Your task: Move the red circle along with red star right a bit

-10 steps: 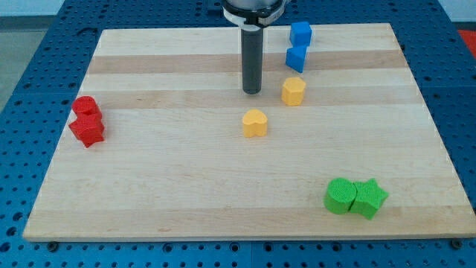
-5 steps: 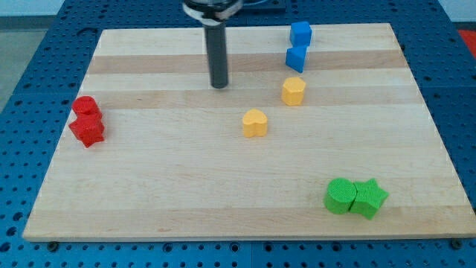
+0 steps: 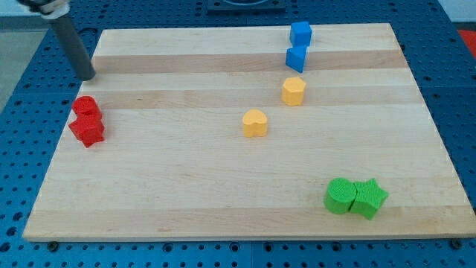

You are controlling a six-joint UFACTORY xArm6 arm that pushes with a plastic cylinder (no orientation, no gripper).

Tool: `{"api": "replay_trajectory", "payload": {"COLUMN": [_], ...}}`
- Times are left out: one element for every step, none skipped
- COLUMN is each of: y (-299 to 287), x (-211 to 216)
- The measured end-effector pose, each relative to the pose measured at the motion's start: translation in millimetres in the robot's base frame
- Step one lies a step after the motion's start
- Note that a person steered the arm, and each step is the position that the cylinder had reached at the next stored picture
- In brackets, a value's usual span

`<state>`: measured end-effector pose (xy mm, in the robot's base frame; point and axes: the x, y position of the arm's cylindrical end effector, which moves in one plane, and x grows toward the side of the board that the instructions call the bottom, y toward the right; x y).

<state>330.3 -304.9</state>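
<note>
The red circle (image 3: 85, 106) sits near the board's left edge, with the red star (image 3: 88, 129) touching it just below. My tip (image 3: 88, 76) is at the board's upper left edge, a short way above the red circle and apart from it. The rod rises from the tip toward the view's top left.
Two blue blocks (image 3: 300, 33) (image 3: 296, 58) stand at the top, right of centre. A yellow block (image 3: 294, 91) and a yellow heart (image 3: 255, 123) lie near the middle. A green circle (image 3: 341, 196) and green star (image 3: 369, 199) touch at the bottom right. The wooden board (image 3: 186, 193) rests on blue pegboard.
My tip has swept left across the top of the board, from near the middle to the upper left edge above the red circle. No block has moved.
</note>
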Motion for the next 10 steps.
{"api": "replay_trajectory", "payload": {"y": [1,0,0,0,0,0,0,0,0,0], "x": [0,2,5,22,33,35,37,52,61,65]}}
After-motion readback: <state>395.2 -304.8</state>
